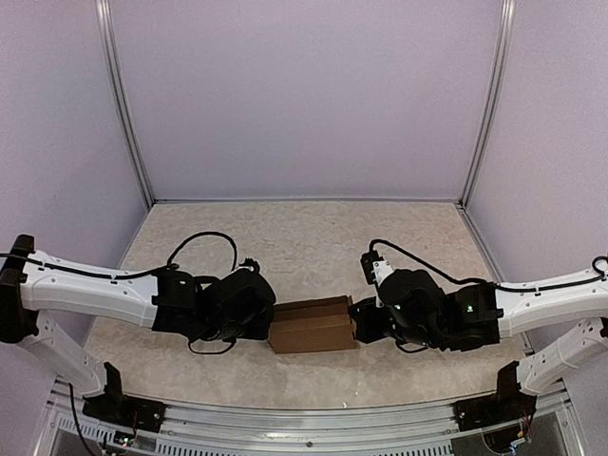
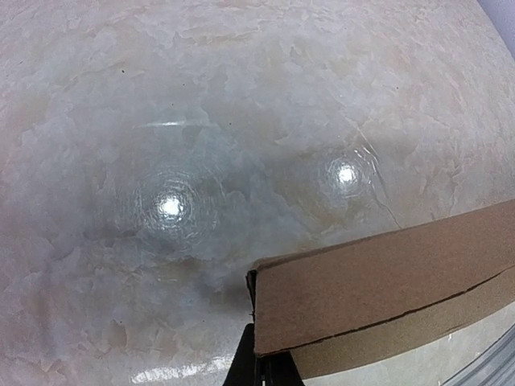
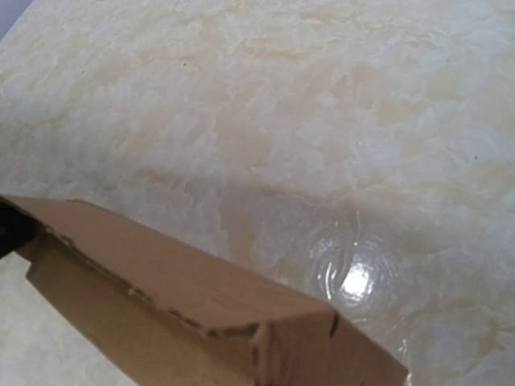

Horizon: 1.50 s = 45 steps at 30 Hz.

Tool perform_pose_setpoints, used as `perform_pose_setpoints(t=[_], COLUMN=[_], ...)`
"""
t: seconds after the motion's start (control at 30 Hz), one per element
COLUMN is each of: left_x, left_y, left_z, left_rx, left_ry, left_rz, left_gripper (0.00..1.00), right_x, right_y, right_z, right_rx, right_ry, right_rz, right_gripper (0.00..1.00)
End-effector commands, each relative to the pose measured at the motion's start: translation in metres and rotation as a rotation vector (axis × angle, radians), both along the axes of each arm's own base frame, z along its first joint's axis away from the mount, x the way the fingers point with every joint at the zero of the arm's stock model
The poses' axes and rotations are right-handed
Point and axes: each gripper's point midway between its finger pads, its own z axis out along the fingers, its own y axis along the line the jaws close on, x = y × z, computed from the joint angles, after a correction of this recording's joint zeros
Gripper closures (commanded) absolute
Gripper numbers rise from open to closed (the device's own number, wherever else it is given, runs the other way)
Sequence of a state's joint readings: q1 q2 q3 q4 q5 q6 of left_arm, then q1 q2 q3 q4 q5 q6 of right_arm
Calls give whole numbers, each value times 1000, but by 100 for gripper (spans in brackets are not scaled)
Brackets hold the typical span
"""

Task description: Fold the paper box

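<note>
The top view gives the whole scene. The box [image 1: 312,325] is held up off the table [image 1: 304,237], at about 6 o'clock from the table's middle, with its long side running from 9 to 3 o'clock. The left claw [image 1: 270,321] meets its 9 o'clock end and the right claw [image 1: 358,323] meets its 3 o'clock end. From this view the fingers are hidden under the black wrist bodies.

The left wrist view adds what the top view does not show. The dark fingers [image 2: 244,366] are pressed together at 6 o'clock of the picture, and a corner of the box lies right over their tips. I cannot tell whether a thin flap is between them. A long slit runs along the box near its lower edge.

The right wrist view shows none of its own fingers. It shows only the box at 7 o'clock, with a rough, toothed fold line along its top. The right claw is pressed together too, but I cannot tell whether it grips the box.

The box is a slim carton that looks open at the top, and part of its inside shows in the top view.

Open table lies toward 12 o'clock, up to the back wall [image 1: 304,95]. Toward 6 o'clock the box is near the metal rail [image 1: 304,413].
</note>
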<state>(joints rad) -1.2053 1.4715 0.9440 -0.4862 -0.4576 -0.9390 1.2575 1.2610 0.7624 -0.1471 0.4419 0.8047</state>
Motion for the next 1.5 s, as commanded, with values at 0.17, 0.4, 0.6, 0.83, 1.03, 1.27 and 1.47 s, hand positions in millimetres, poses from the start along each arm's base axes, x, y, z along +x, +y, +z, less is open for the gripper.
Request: perform_pose_setpoints(t=[0.17, 0.4, 0.6, 0.83, 1.03, 1.27, 1.47], left_x=[-11, -10, -9, -8, -9, -10, -11], left_y=[-9, -10, -13, -16, -15, -18, -21], left_z=[-11, -11, -10, -10, -12, -14, -18], left_rx=[72, 82, 95, 114, 118, 137, 154], left_ry=[7, -11, -28, -41, -47, -54, -59], left_rz=[-37, -32, -37, -42, -41, -52, -57], left_gripper=[100, 100, 100, 100, 100, 100, 100], right_x=[-5, -2, 1, 3, 8, 11, 12], right_y=[0, -11, -14, -14, -16, -19, -23], right_z=[4, -2, -4, -11, -9, -12, -16], right_rx=[95, 134, 186, 242, 271, 299, 286], right_ry=[104, 180, 221, 275, 292, 318, 327], right_rz=[-8, -15, -34, -45, -54, -65, -66], right_gripper=[100, 100, 100, 100, 100, 100, 100])
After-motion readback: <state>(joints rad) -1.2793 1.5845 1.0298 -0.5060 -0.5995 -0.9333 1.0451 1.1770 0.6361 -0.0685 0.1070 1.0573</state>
